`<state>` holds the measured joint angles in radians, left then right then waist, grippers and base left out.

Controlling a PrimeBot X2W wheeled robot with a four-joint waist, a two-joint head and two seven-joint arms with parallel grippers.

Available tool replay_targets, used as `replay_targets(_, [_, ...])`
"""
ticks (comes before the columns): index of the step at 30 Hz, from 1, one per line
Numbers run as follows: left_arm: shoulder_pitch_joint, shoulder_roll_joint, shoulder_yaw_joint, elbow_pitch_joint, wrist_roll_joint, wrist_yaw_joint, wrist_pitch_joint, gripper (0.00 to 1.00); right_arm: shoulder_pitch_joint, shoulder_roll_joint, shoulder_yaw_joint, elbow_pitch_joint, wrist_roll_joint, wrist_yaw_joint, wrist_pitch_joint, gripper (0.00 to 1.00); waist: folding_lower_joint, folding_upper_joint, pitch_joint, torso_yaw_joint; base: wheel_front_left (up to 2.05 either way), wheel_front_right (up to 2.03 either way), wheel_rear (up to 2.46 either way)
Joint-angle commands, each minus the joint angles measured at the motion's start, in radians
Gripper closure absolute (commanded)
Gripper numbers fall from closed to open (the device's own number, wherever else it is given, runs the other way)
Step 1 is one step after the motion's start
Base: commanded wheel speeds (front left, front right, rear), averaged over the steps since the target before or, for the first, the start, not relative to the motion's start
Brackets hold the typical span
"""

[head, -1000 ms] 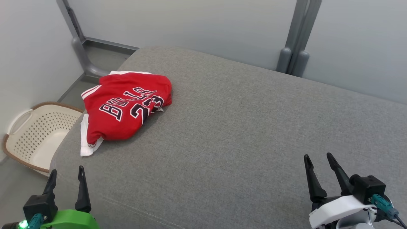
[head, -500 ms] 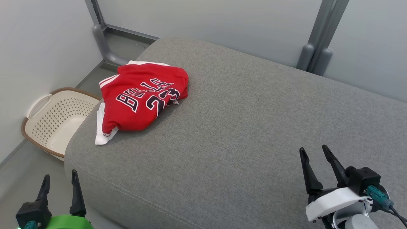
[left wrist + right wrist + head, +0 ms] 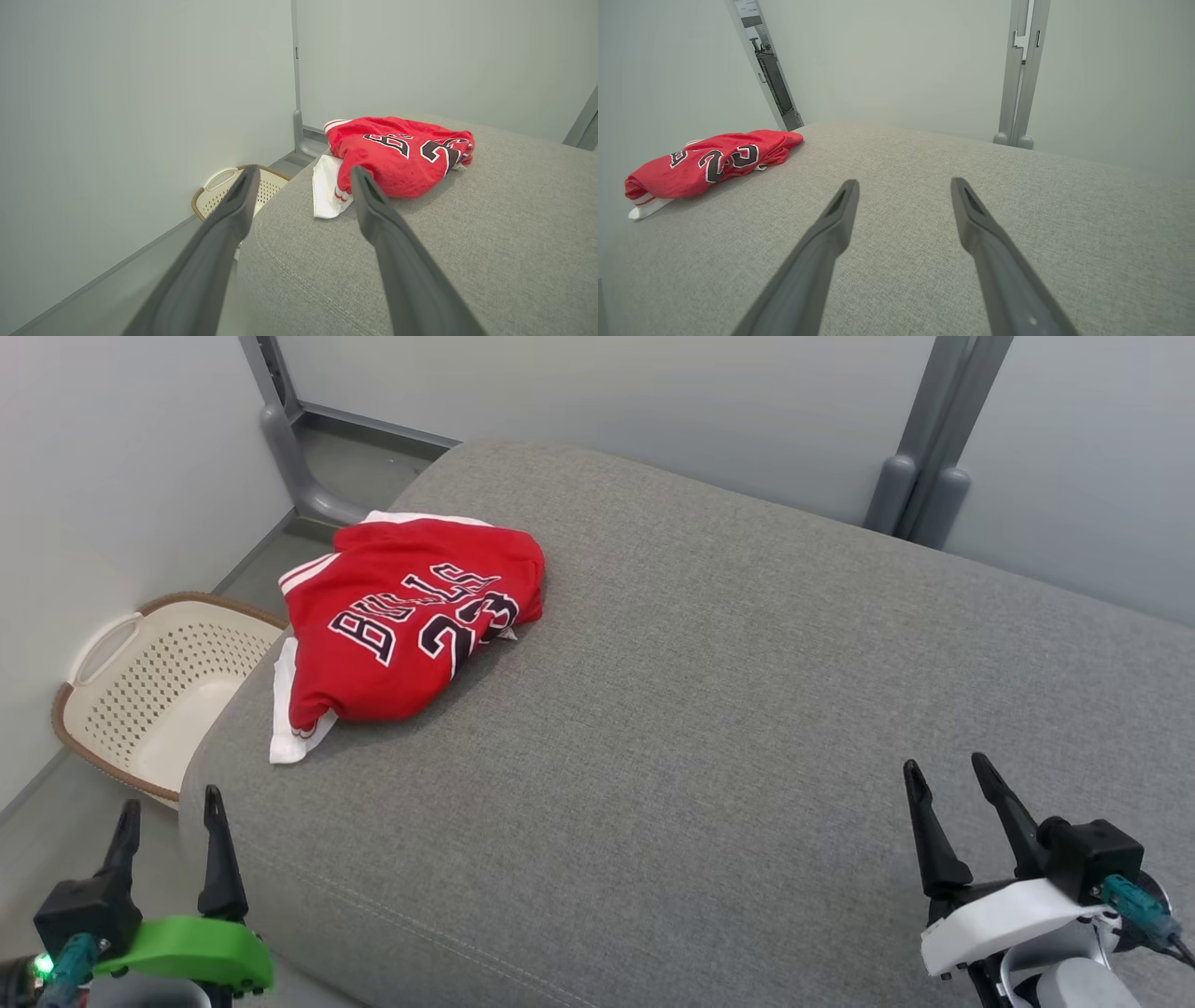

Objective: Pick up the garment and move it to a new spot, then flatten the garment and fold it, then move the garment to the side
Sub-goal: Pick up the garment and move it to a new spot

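The garment [image 3: 401, 621] is a red jersey with black-and-white lettering and white trim, lying crumpled at the far left of the grey cushioned surface [image 3: 709, 709]. The left wrist view has the garment [image 3: 397, 154] just beyond my fingertips, and the right wrist view has the garment [image 3: 710, 163] far off to the left. My left gripper [image 3: 170, 801] stands open at the lower left, off the surface's near corner and well short of the jersey. My right gripper [image 3: 948, 768] stands open at the lower right over bare fabric, with nothing between its fingers.
A cream perforated laundry basket [image 3: 140, 686] sits on the floor left of the surface, against the pale wall. Grey partition posts [image 3: 920, 476] stand behind the far edge, another post [image 3: 285, 439] at the back left. The surface's left corner drops off beside my left gripper.
The head camera has shifted, so the whole picture slid right and up and then slightly back. The garment lies as before and both grippers stay open.
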<state>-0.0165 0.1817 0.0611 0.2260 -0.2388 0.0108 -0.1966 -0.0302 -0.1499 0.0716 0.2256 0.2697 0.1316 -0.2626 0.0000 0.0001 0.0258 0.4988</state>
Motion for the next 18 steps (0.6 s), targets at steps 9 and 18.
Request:
replay_targets(9, [-0.253, 0.045, 0.02, 0.04, -0.03, -0.013, -0.024, 0.0, -0.04, -0.055, -0.052, -0.069, -0.035, -0.002, 0.031, 0.0, 0.0, -0.0001, 0.143, -0.158, 0.0, 0.0, 0.0])
replay_targets(18, [-0.507, 0.128, 0.062, 0.101, -0.052, -0.023, -0.032, 0.0, -0.072, -0.092, -0.108, -0.147, -0.051, -0.002, 0.051, 0.0, 0.0, -0.0001, 0.293, -0.302, 0.0, 0.0, 0.0])
